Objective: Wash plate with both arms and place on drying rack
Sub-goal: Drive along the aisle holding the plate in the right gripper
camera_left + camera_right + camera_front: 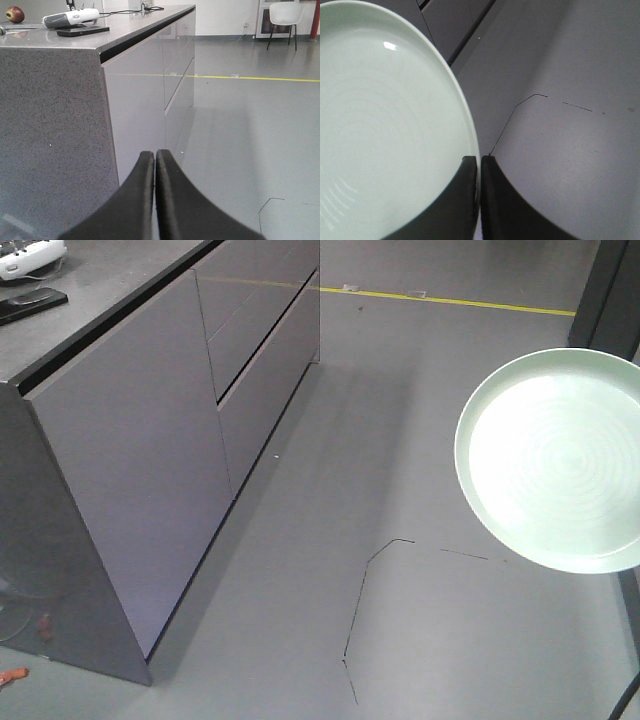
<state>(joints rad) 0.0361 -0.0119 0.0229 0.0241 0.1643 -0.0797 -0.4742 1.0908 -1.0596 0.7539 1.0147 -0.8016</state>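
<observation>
- The right gripper (479, 159) is clenched on the rim of the plate (385, 125). One black finger (455, 200) lies across the plate's pale green face, and the other sits just behind the edge.
- In the front view the plate (555, 460) is held up in the air at the right side, above the grey floor (400, 440). Its ringed face is turned toward the camera (the frame edge cuts off its far side).
- The plate is well apart from the grey counter (150, 440).
- The left gripper (154, 152) is closed, its tips pressed together with nothing between them. It points along the counter's (50, 125) front.
- On the countertop lie a white device (70, 17) and a dark red fruit (15, 14).
- A yellow line (250, 77) crosses the floor, and a white chair (284, 15) stands beyond it.
</observation>
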